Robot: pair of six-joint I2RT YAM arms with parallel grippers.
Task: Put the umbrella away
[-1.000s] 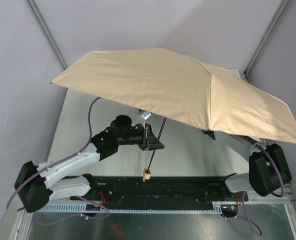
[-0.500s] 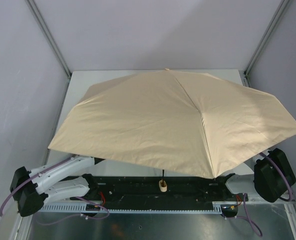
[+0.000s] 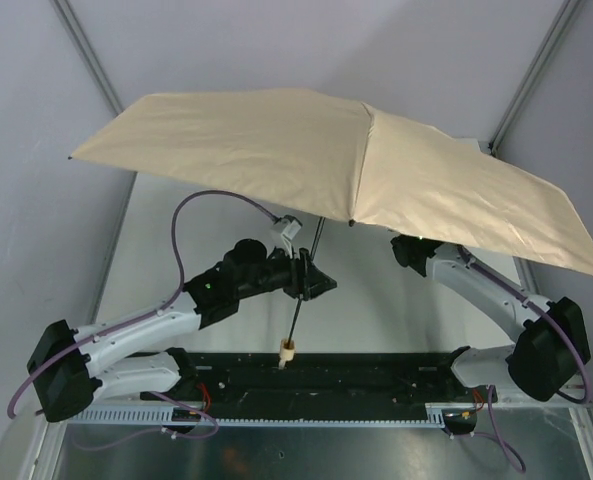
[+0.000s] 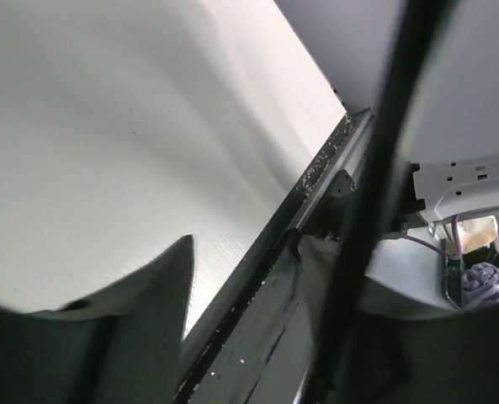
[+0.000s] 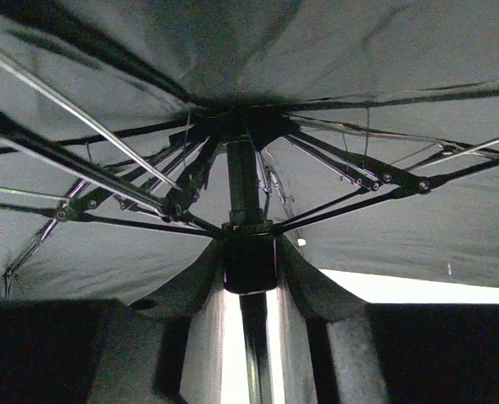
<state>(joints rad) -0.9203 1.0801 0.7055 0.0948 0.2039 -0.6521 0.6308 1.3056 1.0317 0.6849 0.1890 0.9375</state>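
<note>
Right pincer (image 5: 249,263) in overhead view hidden beneath umbrella (image 3: 276,140) canopy.

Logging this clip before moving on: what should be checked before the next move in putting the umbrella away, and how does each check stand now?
1. Right gripper clamped on the umbrella under the hub: ok.
2. Shaft inside the open left gripper: ok.
3. Canopy collapsed: not ok, fully spread.
4. Wooden handle free: ok, hangs untouched.
5. Strap within reach: cannot tell, not visible.
</note>
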